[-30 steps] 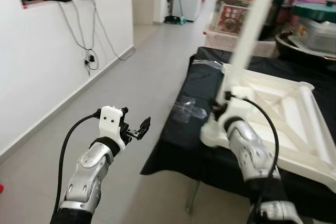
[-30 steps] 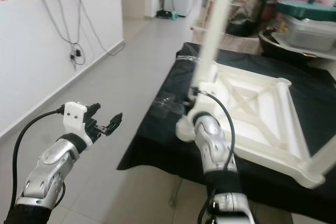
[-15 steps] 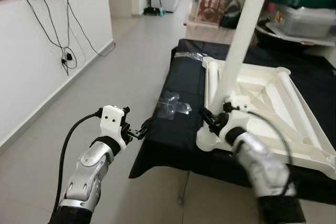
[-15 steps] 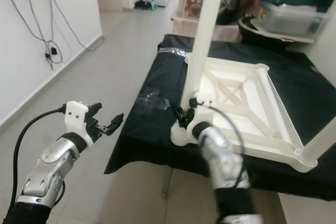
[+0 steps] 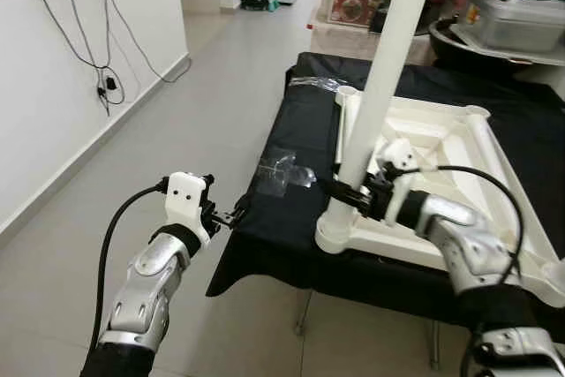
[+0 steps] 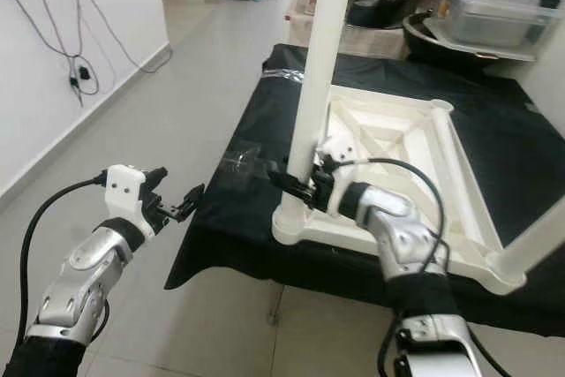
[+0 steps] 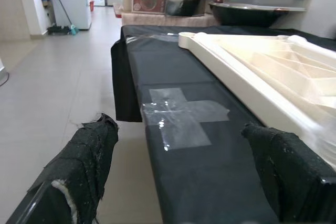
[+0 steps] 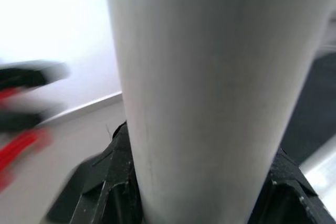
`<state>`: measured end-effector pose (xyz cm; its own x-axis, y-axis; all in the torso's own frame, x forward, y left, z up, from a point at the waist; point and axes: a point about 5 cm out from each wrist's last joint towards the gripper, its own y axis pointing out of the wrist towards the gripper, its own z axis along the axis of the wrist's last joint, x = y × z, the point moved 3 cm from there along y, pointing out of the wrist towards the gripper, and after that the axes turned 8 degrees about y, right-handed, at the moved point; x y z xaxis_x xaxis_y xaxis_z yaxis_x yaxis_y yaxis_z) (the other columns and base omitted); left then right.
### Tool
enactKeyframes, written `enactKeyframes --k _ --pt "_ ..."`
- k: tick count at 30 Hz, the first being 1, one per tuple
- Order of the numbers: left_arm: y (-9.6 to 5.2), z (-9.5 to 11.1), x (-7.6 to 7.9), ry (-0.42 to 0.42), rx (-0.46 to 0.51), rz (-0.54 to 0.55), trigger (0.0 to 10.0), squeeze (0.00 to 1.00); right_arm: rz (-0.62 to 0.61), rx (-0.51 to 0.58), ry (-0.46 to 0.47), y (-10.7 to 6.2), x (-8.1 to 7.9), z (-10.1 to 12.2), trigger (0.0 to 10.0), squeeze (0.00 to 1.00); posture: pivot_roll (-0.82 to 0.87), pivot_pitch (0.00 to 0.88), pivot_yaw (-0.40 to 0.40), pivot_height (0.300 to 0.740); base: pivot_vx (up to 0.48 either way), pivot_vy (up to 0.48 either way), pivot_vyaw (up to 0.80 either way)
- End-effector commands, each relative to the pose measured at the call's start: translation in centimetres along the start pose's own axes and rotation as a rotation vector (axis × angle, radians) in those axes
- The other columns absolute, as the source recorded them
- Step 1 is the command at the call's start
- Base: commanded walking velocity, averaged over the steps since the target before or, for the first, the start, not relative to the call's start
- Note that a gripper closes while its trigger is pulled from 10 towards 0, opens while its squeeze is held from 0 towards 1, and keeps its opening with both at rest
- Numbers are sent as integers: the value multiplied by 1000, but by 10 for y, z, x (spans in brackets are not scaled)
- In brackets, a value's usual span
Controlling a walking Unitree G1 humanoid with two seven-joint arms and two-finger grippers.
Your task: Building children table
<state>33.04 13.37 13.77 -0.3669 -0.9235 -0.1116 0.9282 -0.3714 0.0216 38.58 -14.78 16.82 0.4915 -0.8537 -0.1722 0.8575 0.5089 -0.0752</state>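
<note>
The white children's table top (image 5: 459,143) lies upside down on a black-clothed table (image 5: 300,121). A white leg (image 5: 384,77) stands upright in the socket at its near left corner. My right gripper (image 5: 346,190) is shut on this leg just above the socket; in the right wrist view a black finger (image 8: 113,182) sits on each side of the leg (image 8: 205,87). A second white leg (image 6: 530,249) rises at the near right corner. My left gripper (image 5: 231,215) hangs open in the air by the table's left edge, with both fingers (image 7: 79,166) wide apart.
A cross of clear tape (image 5: 282,171) sticks to the black cloth near the left edge. Storage boxes, one with a green lid (image 5: 512,2), and a dark pan (image 5: 455,41) crowd the back. A white wall with hanging cables (image 5: 106,86) borders the open tiled floor (image 5: 212,86) on the left.
The view has shifted closer over the table. My right arm has swung out to the right and its gripper now clasps the leg from that side. The left gripper has stayed open.
</note>
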Motion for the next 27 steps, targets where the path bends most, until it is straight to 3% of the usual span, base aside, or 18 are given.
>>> enactKeyframes --k 1,3,4,5,6,8,9,11,13,15,16,20,21,23,24,25,26,27 --pt "-3 -2 -1 12 -11 5 10000 0 -377 -71 63 -17 48 -25 0 0 120 0 -92 740 0 0 0" --pt "-3 -1 -2 14 -9 4 10000 0 -781 -87 137 -45 75 -45 0 0 122 0 -92 740 0 0 0" --pt "-3 -1 -2 14 -9 4 10000 0 -781 -87 137 -45 75 -45 0 0 122 0 -92 740 0 0 0" --pt "-2 -1 -2 14 -8 4 10000 0 -929 -96 148 -62 82 -54 0 0 122 0 -92 740 0 0 0" --pt "-3 0 -4 15 -7 7 10000 0 -918 -86 153 -66 61 -61 0 0 129 0 -89 740 0 0 0" --pt "-3 1 -5 16 -6 9 10000 0 -893 -71 160 -68 47 -63 0 0 129 0 -89 740 0 0 0" --pt "-4 0 -5 16 -10 10 10000 0 -794 -58 148 -61 24 -60 10000 0 112 0 -74 740 0 0 0" --pt "-4 0 -5 16 -10 10 10000 0 -794 -58 148 -61 24 -60 10000 0 112 0 -74 740 0 0 0" --pt "-4 -4 -1 15 -20 -9 10000 0 -586 42 87 -48 -11 -34 10000 0 93 0 -62 740 0 0 0" --pt "-3 -5 1 15 -23 -19 10000 0 -513 92 67 -44 -22 -22 10000 0 93 0 -62 740 0 0 0" --pt "-1 -4 2 14 -21 -24 10000 0 -467 126 55 -41 -23 -13 10000 1000 85 0 -61 740 0 0 0" --pt "2 -2 3 12 -15 -23 10000 0 -442 135 28 -37 -17 -6 10000 1000 89 0 -66 740 0 0 0" --pt "3 -1 2 10 -9 -19 10000 0 -340 126 29 -29 -12 4 10000 0 85 0 -69 740 0 0 0" --pt "3 -1 2 9 -8 -17 10000 0 -188 123 26 -25 -12 15 10000 0 85 0 -71 740 0 0 0" --pt "3 -2 2 8 -9 -15 10000 0 -23 111 12 -26 -17 21 10000 0 87 0 -74 740 0 0 0" --pt "3 -2 2 8 -9 -15 10000 0 -23 111 12 -26 -17 21 10000 0 87 0 -74 740 0 0 0" --pt "2 -2 3 7 -9 -14 10000 0 142 77 -15 -32 -24 19 10000 0 91 0 -78 740 0 0 0" --pt "2 -2 3 7 -9 -14 10000 0 142 77 -15 -32 -24 19 10000 0 91 0 -78 740 0 0 0"
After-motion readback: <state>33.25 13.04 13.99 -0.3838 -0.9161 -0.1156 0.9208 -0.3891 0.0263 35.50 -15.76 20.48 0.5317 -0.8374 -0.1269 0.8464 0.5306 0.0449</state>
